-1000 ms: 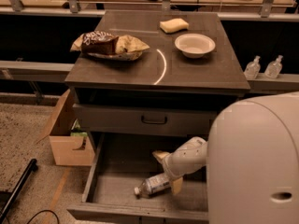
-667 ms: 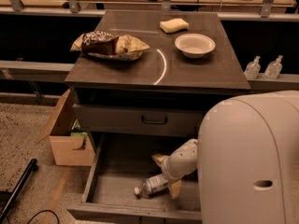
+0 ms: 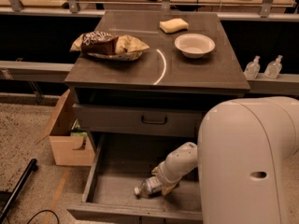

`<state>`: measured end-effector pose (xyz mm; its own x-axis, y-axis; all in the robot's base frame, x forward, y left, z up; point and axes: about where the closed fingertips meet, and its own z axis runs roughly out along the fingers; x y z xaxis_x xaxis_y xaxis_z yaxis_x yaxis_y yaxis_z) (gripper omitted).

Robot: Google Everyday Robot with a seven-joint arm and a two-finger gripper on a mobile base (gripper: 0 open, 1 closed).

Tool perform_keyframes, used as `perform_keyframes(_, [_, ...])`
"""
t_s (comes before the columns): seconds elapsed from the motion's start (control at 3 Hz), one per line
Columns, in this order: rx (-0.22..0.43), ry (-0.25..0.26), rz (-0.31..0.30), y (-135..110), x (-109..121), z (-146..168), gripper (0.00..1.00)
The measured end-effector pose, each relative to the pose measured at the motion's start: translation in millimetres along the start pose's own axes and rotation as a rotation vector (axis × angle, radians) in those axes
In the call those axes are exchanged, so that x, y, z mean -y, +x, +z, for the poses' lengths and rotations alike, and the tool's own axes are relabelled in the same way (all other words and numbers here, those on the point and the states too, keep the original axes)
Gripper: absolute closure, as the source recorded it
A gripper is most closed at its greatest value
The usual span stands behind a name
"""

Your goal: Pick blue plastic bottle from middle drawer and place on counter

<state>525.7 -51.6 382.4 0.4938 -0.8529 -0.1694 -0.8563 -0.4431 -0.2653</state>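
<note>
inside middle drawer [image 3: 112, 192]: pincer [image 3: 165, 185] at blue plastic bottle [image 3: 148, 186].

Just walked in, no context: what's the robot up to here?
The robot's arm reaches down into the open middle drawer. Its gripper is right at the blue plastic bottle, which lies on its side on the drawer floor with its cap pointing left. The bottle is not yet lifted. Above, the counter holds a chip bag, a bowl and a sponge.
</note>
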Motion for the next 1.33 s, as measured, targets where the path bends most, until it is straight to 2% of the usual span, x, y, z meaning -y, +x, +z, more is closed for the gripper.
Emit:
perform_keyframes(0.33, [0.024,-0.022,-0.012,-6.5,-4.4,4.2,0.63])
perform_keyframes(0.67, [0.041,-0.034,0.001,-6.9,-14.7,-20.0,0.86])
perform_keyframes(1.0, [-0.015,0.006,0.01,3.7,-18.1,-70.5,1.0])
perform_keyframes(1.33, [-0.1,0.053,0.07,11.4,-32.9,-127.2,1.0])
